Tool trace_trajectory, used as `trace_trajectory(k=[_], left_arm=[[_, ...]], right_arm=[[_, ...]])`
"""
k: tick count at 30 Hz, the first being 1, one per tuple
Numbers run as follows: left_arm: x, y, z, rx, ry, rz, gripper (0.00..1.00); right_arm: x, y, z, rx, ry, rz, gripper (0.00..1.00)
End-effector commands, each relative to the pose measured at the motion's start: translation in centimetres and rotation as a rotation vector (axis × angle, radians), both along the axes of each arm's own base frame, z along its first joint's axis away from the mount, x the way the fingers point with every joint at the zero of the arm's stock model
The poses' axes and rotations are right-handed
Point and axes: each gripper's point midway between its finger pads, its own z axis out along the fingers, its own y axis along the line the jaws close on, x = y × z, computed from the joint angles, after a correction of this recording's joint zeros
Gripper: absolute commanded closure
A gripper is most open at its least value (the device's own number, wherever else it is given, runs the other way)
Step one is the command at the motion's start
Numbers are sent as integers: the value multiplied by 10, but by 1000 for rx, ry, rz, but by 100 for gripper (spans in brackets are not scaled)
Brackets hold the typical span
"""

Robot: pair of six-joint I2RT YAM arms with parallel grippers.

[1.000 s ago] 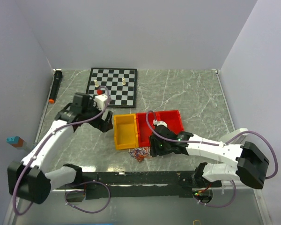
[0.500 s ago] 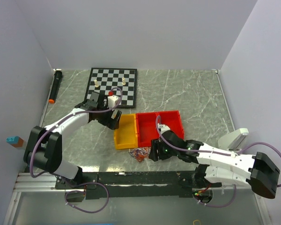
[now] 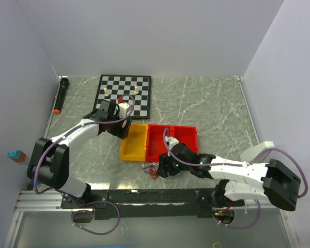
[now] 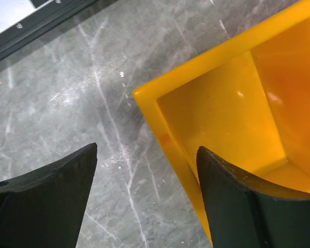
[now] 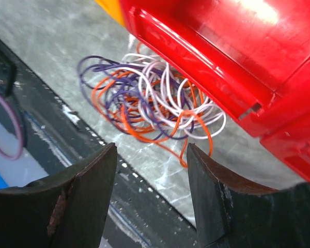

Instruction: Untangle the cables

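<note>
The cables (image 3: 152, 168) are a small tangle of orange, white and purple wire loops on the marble table, just in front of the red bin. In the right wrist view the cables (image 5: 150, 101) lie just beyond my fingertips, touching the bin's front wall. My right gripper (image 3: 163, 167) (image 5: 151, 150) is open and low over the table's front edge, with nothing between its fingers. My left gripper (image 3: 125, 130) (image 4: 147, 149) is open astride the far left corner of the yellow bin (image 4: 232, 113), one finger over the table and one over the bin's inside.
A yellow bin (image 3: 133, 154) and a red two-part bin (image 3: 171, 140) stand side by side mid-table. Behind them lies a chessboard (image 3: 124, 95) with a few pieces. A black marker (image 3: 60, 95) lies at the far left. A black rail (image 3: 155, 196) runs along the front edge.
Both bins have shifted slightly left. My left gripper has come from left of the yellow bin onto its corner, its jaws narrowing a little. My right gripper has moved left, nearer the cables.
</note>
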Motion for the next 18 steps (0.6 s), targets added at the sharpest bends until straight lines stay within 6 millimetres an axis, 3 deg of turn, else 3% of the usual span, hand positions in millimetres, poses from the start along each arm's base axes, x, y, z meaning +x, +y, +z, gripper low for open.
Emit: trace_trajectory(k=[1, 6, 18], left_arm=[[9, 6, 23, -7, -72, 49, 17], [11, 16, 24, 5, -82, 71, 17], [20, 35, 22, 30, -86, 120, 18]], right_arm=[[8, 19, 1, 22, -34, 32, 38], [21, 26, -8, -15, -64, 21, 42], [42, 33, -2, -24, -91, 28, 44]])
